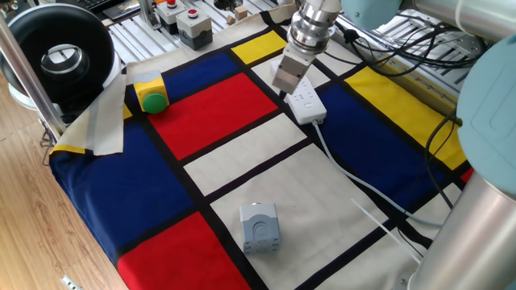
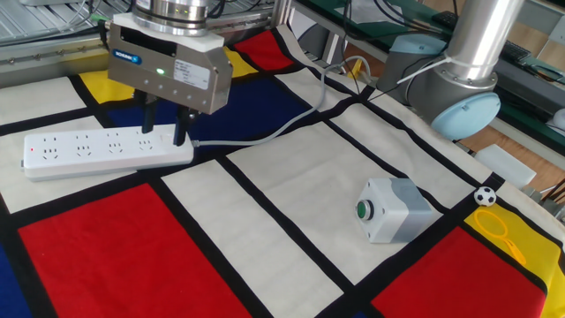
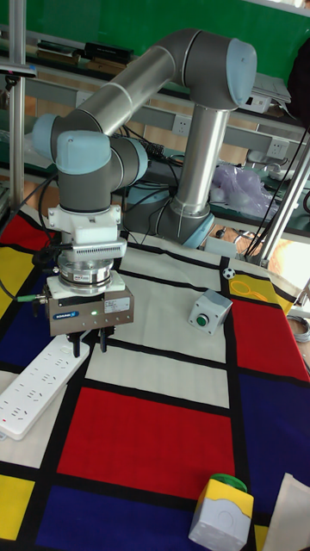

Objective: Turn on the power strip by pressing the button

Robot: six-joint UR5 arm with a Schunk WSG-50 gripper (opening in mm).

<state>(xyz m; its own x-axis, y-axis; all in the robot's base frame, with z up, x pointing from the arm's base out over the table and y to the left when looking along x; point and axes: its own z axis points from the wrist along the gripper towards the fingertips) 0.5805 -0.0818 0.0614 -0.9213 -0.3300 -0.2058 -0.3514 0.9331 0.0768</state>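
The power strip (image 2: 88,150) (image 1: 305,103) (image 3: 36,387) lies flat on the checkered cloth, a long white bar with its white cable (image 2: 274,131) leaving at one end. My gripper (image 2: 164,135) (image 1: 285,93) (image 3: 88,347) hangs tilted over that cable end. Its dark fingers (image 2: 181,130) are open with a gap and nothing between them, and the tips hover well above the strip's top surface. The button is too small and pale to pick out; the fingers cover part of the cable end.
A grey box with a green-ringed button (image 2: 393,209) (image 1: 260,227) (image 3: 209,312) stands apart on a white square. A green dome button on a yellow box (image 1: 151,95) (image 3: 220,508), red-button boxes (image 1: 189,24) and a black round device (image 1: 60,56) sit near the cloth's edges.
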